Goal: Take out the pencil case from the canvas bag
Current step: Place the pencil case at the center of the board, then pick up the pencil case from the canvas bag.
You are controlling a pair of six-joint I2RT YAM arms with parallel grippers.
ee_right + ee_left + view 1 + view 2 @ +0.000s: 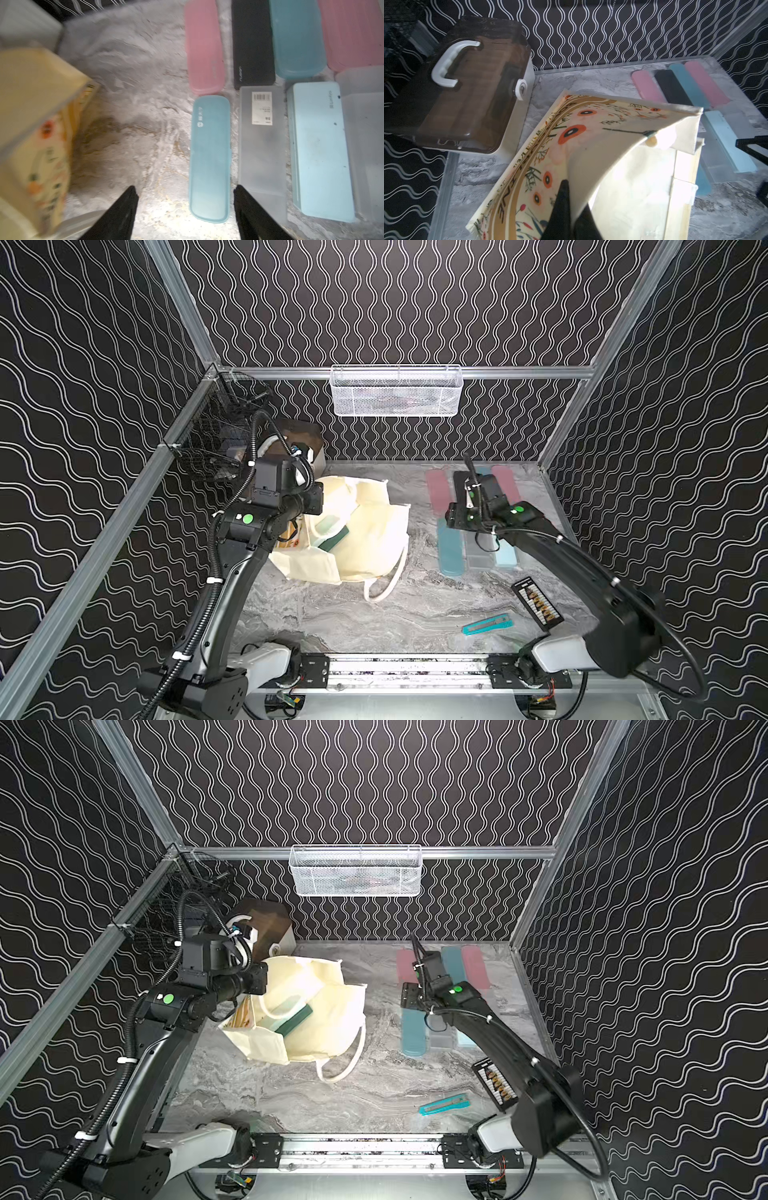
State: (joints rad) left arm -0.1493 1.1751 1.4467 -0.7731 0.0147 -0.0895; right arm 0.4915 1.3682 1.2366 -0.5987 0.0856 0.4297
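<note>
Cloth hides a good deal of this scene. The canvas bag (376,531) slumps on the table (332,614) toward its far left corner, with its mouth open upward. In both top views the left end effector (572,209) is covered by its own wrist. The left wrist view shows its fingers pressed together on the bag's printed wall, pinching the cloth at the rim. Inside the mouth a pale green pencil case (286,1007) and a dark green pencil case (298,1021) lie side by side, partly covered by folds of the bag. The right end effector (185,189) hangs spread and empty near the right edge, above a row of loose cases (209,158). The right wrist view is blurred where the bag's side enters it. At the far left corner, the brown-lidded box (475,87) is partly masked by the left arm in both top views. What sits in the white mesh basket (397,391) on the back wall cannot be made out.
</note>
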